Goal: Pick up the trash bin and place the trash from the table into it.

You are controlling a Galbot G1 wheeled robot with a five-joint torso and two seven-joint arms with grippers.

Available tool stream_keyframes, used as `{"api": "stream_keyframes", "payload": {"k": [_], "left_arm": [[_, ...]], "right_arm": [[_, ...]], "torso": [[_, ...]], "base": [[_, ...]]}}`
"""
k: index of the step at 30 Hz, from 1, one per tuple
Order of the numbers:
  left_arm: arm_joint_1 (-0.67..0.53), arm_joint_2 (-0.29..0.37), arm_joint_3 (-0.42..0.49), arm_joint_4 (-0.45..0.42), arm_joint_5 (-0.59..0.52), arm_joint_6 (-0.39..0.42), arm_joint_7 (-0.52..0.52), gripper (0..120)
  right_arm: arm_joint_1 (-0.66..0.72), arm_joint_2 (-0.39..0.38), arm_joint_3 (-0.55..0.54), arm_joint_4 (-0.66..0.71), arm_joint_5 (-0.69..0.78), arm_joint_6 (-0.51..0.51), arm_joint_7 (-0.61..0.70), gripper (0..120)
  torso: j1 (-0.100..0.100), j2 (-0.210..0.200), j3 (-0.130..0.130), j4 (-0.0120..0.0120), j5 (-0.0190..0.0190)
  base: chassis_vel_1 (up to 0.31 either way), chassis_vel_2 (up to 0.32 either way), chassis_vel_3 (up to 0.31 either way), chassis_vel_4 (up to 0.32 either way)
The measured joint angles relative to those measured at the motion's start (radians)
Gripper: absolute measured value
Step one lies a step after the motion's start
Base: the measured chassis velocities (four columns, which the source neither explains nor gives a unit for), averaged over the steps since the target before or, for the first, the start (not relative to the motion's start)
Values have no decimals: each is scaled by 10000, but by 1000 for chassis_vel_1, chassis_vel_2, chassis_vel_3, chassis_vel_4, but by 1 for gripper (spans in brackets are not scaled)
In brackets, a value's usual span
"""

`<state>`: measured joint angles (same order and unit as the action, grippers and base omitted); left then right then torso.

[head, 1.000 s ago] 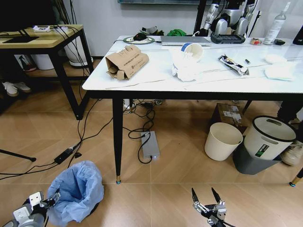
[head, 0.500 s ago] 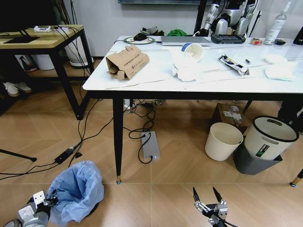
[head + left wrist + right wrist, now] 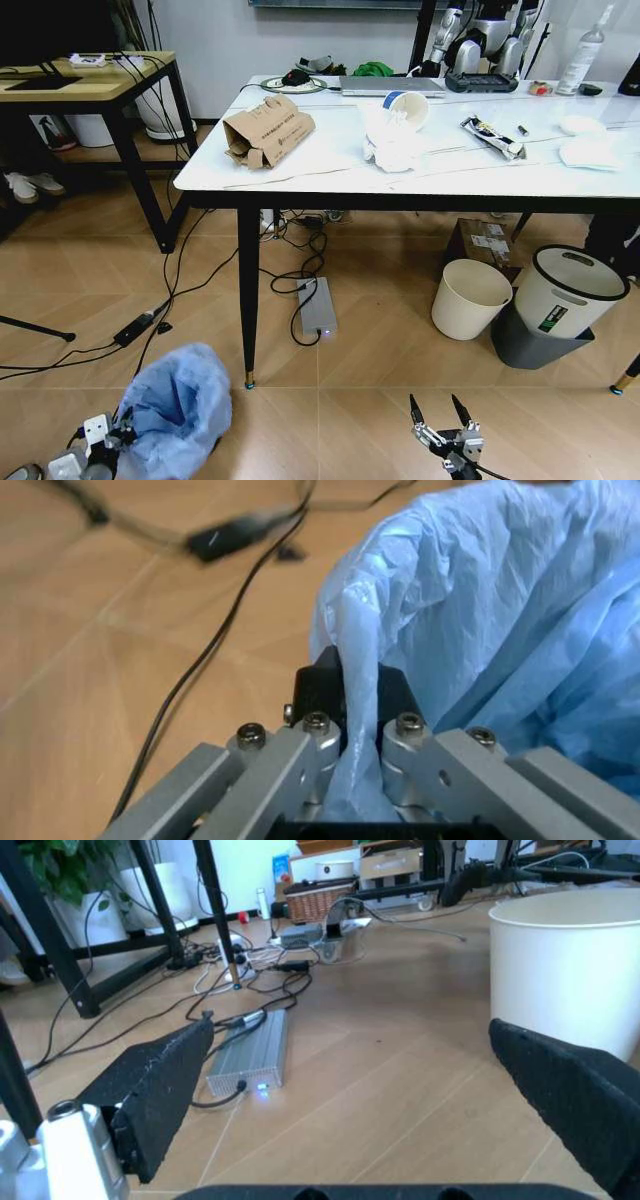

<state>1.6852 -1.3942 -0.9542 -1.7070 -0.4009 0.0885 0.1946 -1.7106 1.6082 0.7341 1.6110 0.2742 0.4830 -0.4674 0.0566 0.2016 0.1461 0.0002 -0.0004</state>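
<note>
The trash bin point(image 3: 178, 405), lined with a puffy light-blue bag, sits low at the front left by a table leg. My left gripper point(image 3: 103, 452) is at its left rim. In the left wrist view the gripper point(image 3: 355, 705) is shut on the bag-covered rim of the trash bin point(image 3: 500, 615). On the white marble table point(image 3: 330, 165) lies the trash: a crushed cardboard carton point(image 3: 267, 130), a blue-white paper cup point(image 3: 407, 105) on crumpled tissues point(image 3: 392, 145), a wrapper point(image 3: 492, 136) and white tissues point(image 3: 590, 150). My right gripper point(image 3: 440, 420) hangs open low over the floor.
A cream bucket point(image 3: 470, 297) and a white-and-grey bin point(image 3: 560, 295) stand under the table's right side. A grey power box point(image 3: 317, 306) and cables lie on the floor by the black table leg point(image 3: 247, 290). A yellow desk point(image 3: 90, 85) stands at the left.
The blue-bagged bin has shifted and tilted, its opening still facing roughly up. My left gripper has moved a little to the right. The right gripper has barely moved.
</note>
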Motion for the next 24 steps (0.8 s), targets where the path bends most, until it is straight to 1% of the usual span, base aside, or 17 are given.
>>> {"api": "stream_keyframes", "payload": {"k": [3,6,8,12,15,18,24], "left_arm": [[490,-46,109,-533,-129,-619,328,0],[621,-46,135,-682,-260,-768,341,0],[893,-12,187,-959,-493,-992,378,0],[1503,27,362,-1582,-819,-964,331,0],[1723,20,459,-1826,-918,-1024,261,0],[1774,23,530,-1882,-915,-1288,247,0],[1680,56,588,-1868,-908,-1401,411,0]], "right_arm": [[-4,0,-5,89,-23,-37,6,100],[-24,0,-9,118,-52,-41,8,100],[-65,-1,-10,173,-88,-42,10,100],[-106,0,28,212,-157,-43,12,100],[-115,0,78,245,-203,-49,16,100],[-115,0,88,268,-246,-73,26,100],[-131,0,103,269,-277,-76,40,100]], "torso": [[0,0,0,-2,2],[0,1,0,-2,1],[0,1,0,-3,1],[0,2,0,0,4],[0,2,-1,-2,3],[0,2,-1,-1,3],[0,2,-1,-2,3]], "base": [[0,0,0,0],[0,0,0,0],[0,0,0,0],[0,0,0,0],[0,0,0,0],[0,0,0,0],[0,0,0,0]]}}
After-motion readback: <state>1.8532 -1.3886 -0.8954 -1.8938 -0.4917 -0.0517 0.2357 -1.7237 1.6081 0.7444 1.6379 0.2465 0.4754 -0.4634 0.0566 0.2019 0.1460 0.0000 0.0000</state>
